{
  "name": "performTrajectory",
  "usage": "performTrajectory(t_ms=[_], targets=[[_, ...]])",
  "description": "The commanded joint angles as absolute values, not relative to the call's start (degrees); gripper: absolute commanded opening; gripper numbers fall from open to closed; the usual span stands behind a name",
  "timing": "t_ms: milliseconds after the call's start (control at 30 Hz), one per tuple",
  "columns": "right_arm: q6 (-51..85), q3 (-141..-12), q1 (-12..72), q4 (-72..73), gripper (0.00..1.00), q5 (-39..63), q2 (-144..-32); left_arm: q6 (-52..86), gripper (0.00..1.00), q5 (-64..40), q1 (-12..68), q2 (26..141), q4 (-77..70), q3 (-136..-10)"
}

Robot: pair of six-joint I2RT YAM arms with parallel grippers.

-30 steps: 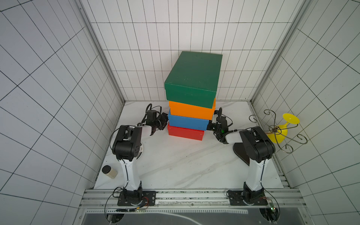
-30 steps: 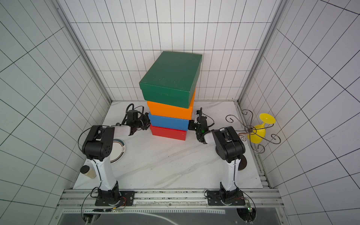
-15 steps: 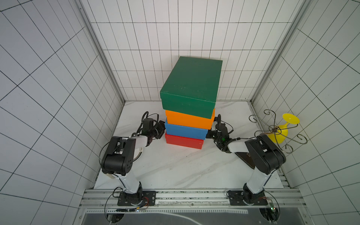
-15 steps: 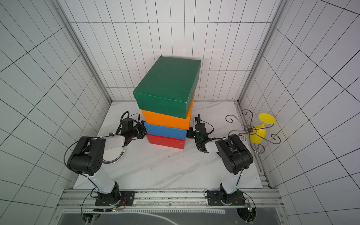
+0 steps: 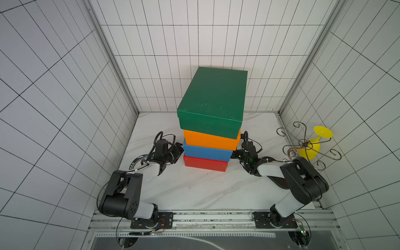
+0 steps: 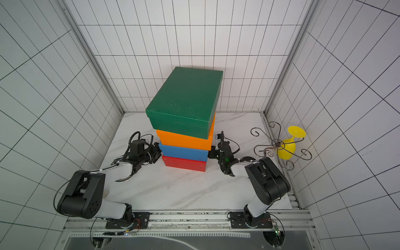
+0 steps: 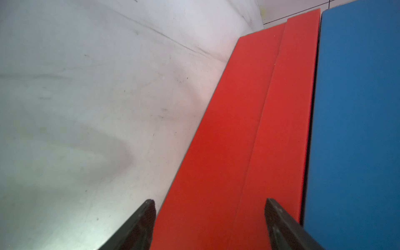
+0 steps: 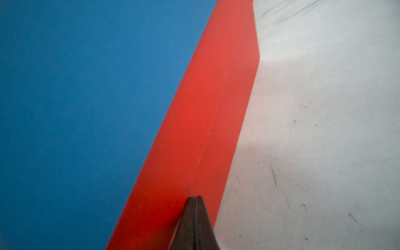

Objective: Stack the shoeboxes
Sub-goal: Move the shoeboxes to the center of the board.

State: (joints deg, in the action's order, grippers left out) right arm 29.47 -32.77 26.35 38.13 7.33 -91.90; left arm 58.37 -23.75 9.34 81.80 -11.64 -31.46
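Note:
The shoeboxes stand in one stack in both top views: red box point(image 5: 204, 165) at the bottom, then blue box point(image 5: 205, 152), orange box point(image 5: 210, 140) and the dark green box point(image 5: 213, 97) on top, sitting a little askew. My left gripper point(image 5: 179, 151) is open at the stack's left side. In the left wrist view its fingertips point(image 7: 208, 203) straddle the height of the red box point(image 7: 227, 140), below the blue box point(image 7: 357, 108). My right gripper point(image 5: 234, 154) is shut, and its tip point(image 8: 194, 198) sits against the red box's point(image 8: 194, 129) right side.
A wire stand point(image 5: 303, 144) with a yellow glass point(image 5: 311, 148) is at the right wall. A white plate with a dark rim lies under the left arm and a dark plate point(image 5: 279, 183) under the right arm. Tiled walls close in the left, right and back sides.
The whole stack has slid toward the front of the table between the two grippers. Both arms have drawn back. Neither gripper's opening has changed.

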Motion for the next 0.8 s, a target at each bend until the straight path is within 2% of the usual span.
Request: performTrajectory(t_ms=[0,200,433,767], targets=[[30.1,-30.8,26.8,37.6,0.0,7.7,-88.8,55.6,0.79,-28.5,11.1,79.2,-8.7,-31.2],[31.3,-29.0,23.3,36.4,0.0,10.2,-86.7,55.4,0.79,-28.6,11.2,76.3,-7.2,-29.9],[31.5,-29.6,23.2,29.1,0.0,7.1,-84.3,53.4,0.79,-27.3,10.6,72.7,-3.0,-29.5],[31.6,-26.1,21.7,22.3,0.0,4.1,-72.6,47.8,0.79,-28.7,4.0,66.8,8.1,-32.7]])
